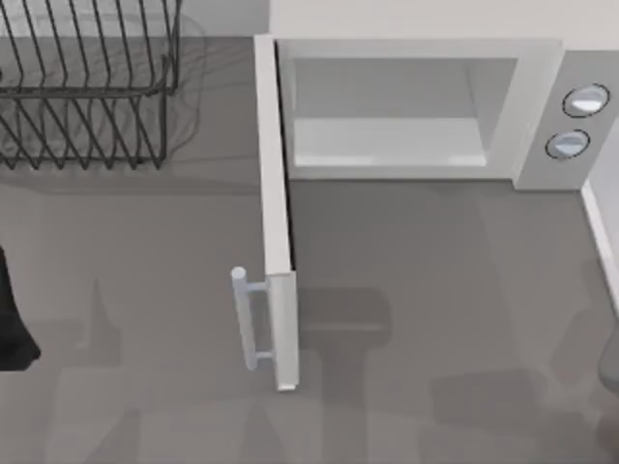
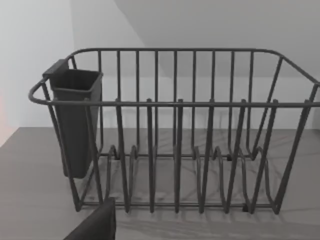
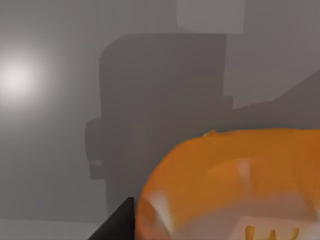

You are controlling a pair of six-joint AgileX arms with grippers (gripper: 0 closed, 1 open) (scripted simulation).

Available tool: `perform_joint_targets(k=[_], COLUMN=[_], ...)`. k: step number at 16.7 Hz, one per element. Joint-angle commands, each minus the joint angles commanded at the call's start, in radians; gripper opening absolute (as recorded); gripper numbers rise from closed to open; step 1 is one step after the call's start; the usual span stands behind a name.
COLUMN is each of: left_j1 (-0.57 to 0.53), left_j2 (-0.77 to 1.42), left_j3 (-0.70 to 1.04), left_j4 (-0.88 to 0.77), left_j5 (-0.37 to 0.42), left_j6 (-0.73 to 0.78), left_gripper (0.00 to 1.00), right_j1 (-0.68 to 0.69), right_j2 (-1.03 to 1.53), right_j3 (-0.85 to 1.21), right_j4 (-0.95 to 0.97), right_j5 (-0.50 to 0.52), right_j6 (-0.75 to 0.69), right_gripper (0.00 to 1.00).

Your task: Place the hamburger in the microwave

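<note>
Hamburger [image 3: 235, 185]: orange-tan rounded bun, seen v. close in the right wrist view, right up against that camera, w/ a dark finger [image 3: 117, 225] tip just beside it. Looks held by the right gripper, but contact itself isn't visible, so can't tell whether those fingers are clamped on it or apart. Behind it: grey desk surface w/ blocky shadows.

Microwave [image 1: 542, 58]: white box at the back of the desk [image 1: 435, 290], right of centre in the top view. Door [image 1: 280, 242] swung fully open on its left hinge, standing edge-on and pointing toward the front of the desk; pale bar handle [image 1: 247, 319] on its outer face near the free end. Light grey cavity [image 1: 387, 126] exposed. Two round silver-blue knobs [image 1: 577, 121] on the panel at the cavity's right, one above the other.

Dish rack [image 1: 87, 87]: dark wire, back-left corner of the desk, well apart from the microwave. Left wrist view faces it straight on: upright wire dividers, plus a dark cutlery cup [image 2: 75, 120] hung on one end.

Left arm [image 1: 12, 319]: dark shape at the top view's left edge, in front of the rack. A dark bit of the left gripper [image 2: 95, 225] pokes into its wrist view; can't tell if its fingers are apart or together.
</note>
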Motion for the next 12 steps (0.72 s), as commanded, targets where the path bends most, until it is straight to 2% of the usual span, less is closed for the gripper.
perform_joint_targets(k=[4,12], left_j1=[0.0,0.0], left_j2=[0.0,0.0], left_j3=[0.0,0.0], left_j4=[0.0,0.0], left_j5=[0.0,0.0], left_j6=[0.0,0.0], left_gripper=[1.0,1.0], right_j1=[0.0,0.0], right_j2=[0.0,0.0], right_j3=[0.0,0.0], right_j4=[0.0,0.0], right_j5=[0.0,0.0], right_j6=[0.0,0.0], right_gripper=[0.02,0.0])
